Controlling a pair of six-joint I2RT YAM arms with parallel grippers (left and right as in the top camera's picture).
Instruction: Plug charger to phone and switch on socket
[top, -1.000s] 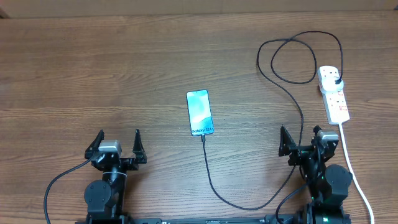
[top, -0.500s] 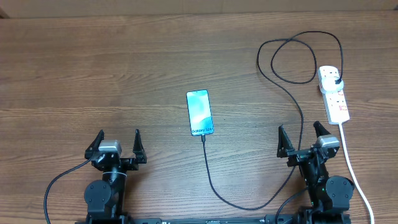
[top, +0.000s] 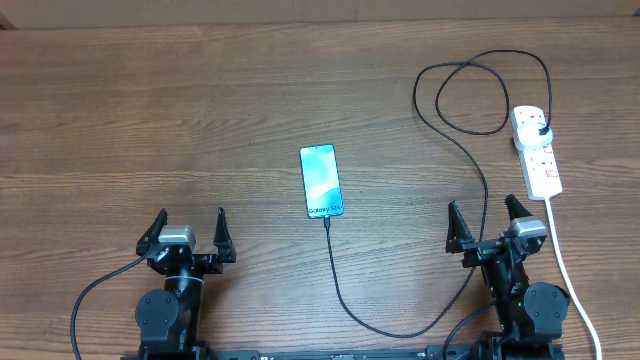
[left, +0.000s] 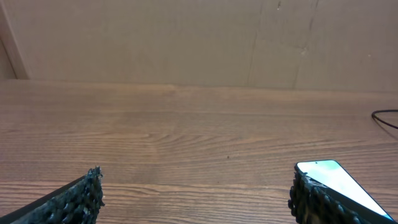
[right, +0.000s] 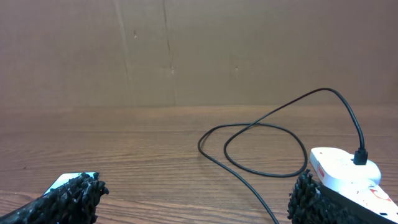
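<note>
R gripper (top: 481, 214) shifted slightly; it and L gripper (top: 190, 221) open, empty. Risk: reaching socket (top: 538, 156) snags charger (top: 331, 258), unplugging phone (top: 321, 181).

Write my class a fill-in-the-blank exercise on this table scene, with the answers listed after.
The charger runs from the phone to the socket, whose casing is ____. The left hand and the right hand both stand ____, holding nothing. The socket lies nearer the ____ hand. The phone's screen faces ____.
Missing words: white; open; right; up.
</note>
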